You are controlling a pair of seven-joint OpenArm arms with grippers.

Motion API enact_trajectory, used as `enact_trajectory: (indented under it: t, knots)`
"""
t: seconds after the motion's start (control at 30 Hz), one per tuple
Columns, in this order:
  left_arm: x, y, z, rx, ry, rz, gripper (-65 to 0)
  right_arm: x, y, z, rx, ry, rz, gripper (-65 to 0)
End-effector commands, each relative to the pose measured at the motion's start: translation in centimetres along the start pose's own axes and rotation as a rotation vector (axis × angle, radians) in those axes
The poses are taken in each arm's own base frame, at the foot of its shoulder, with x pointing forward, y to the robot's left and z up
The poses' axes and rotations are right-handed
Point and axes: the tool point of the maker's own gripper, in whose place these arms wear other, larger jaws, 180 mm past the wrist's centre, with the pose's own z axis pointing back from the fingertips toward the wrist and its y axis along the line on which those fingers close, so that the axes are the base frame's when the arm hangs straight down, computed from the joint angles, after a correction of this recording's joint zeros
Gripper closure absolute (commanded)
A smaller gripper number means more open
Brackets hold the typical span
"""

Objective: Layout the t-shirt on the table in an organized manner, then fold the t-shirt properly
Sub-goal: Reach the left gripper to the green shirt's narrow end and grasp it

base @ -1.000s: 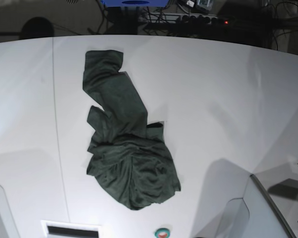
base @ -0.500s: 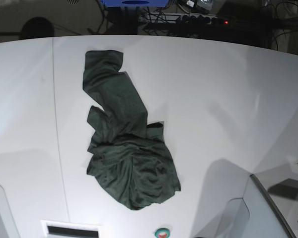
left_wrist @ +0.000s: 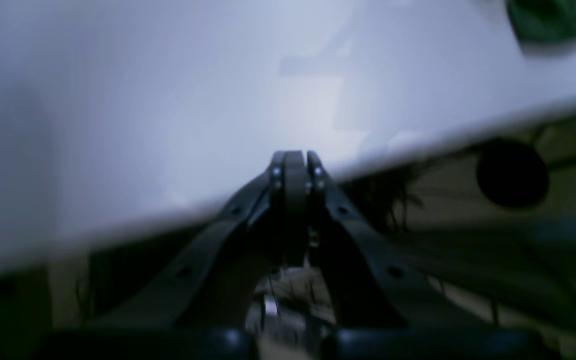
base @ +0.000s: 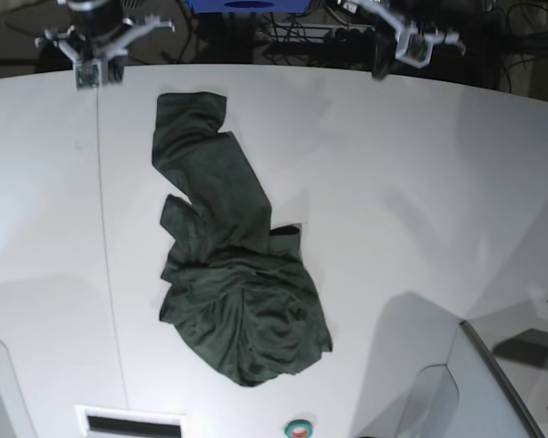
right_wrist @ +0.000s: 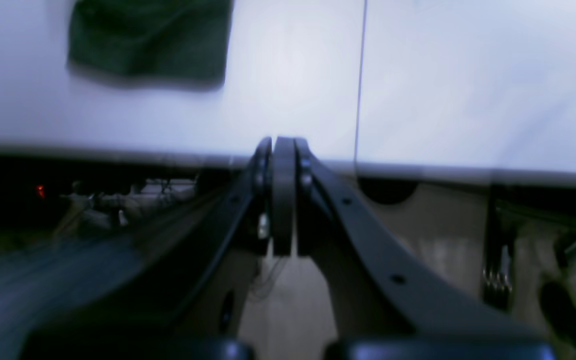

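On the left of the base view you see the right gripper (base: 89, 66) at about 11 o'clock, hanging over the far edge of the table (base: 420, 182). In its wrist view the jaws look pressed together and hold nothing. The t-shirt (base: 228, 265) lies crumpled near the middle of the table, left of centre. Its long axis runs from 11 o'clock, where a narrow part reaches toward the far edge, down to 5 o'clock, where the wide bunched mass lies. This narrow far end is near the right gripper, at about 4 o'clock from it.

The left gripper (base: 404, 41) is at about 1 o'clock, also closed and empty, and well apart from the cloth. So I judge the right arm is the nearer one for a first grasp.
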Motion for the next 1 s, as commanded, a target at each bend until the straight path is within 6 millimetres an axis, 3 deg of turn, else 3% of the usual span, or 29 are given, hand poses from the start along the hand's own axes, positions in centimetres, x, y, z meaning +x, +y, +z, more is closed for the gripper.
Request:
enact_trajectory:
  t: [0.0,0.1,0.2,0.27,0.43,0.47,0.5,0.57,0.63,0.8,0.97]
  knots:
    - [1.2,0.1,-0.7,0.001,-0.012,0.003,0.0,1.3,-0.1,-0.3,-0.001,-0.026,-0.001,-7.1]
    - [3.3,-0.3,-4.4,0.003,0.026,0.026,0.0,2.6,-0.2,-1.9,-0.005,0.019,-0.005,-21.2]
    - [5.8,-2.0,-7.1,-0.035,0.035,0.039,0.0,3.6,-0.3,-2.7,-0.008,0.019,-0.007,-32.1]
    - [7.2,-3.6,-8.3,-0.073,0.029,0.038,0.0,4.1,-0.2,-2.8,-0.007,0.006,-0.007,-35.3]
    - [10.0,-7.6,-10.0,-0.163,0.006,0.044,0.0,5.2,-0.6,-3.2,-0.016,-0.019,-0.007,-35.7]
    - [10.1,-8.2,-10.2,-0.174,0.014,0.045,0.0,5.2,-0.9,-3.2,-0.022,-0.019,-0.008,-35.7]
    - [10.2,-8.7,-10.5,-0.185,0.017,0.044,-5.1,5.2,-1.6,-3.2,-0.041,-0.020,-0.012,-35.7]
    - [10.4,-9.8,-11.2,-0.212,0.022,0.029,-23.2,5.7,-2.7,-3.3,-0.070,-0.031,-0.019,-35.7]
    - [9.6,-10.8,-11.9,-0.234,0.048,0.020,-35.1,5.8,-4.1,-3.3,-0.106,-0.034,-0.027,-35.7]
    - [7.4,-13.0,-14.0,-0.255,0.126,0.055,-36.5,6.1,-5.9,-3.3,-0.117,-0.038,0.000,-35.7]
    - [6.3,-14.9,-15.5,-0.273,0.178,0.086,-36.5,6.3,-6.1,-3.4,-0.045,-0.037,0.077,-35.7]
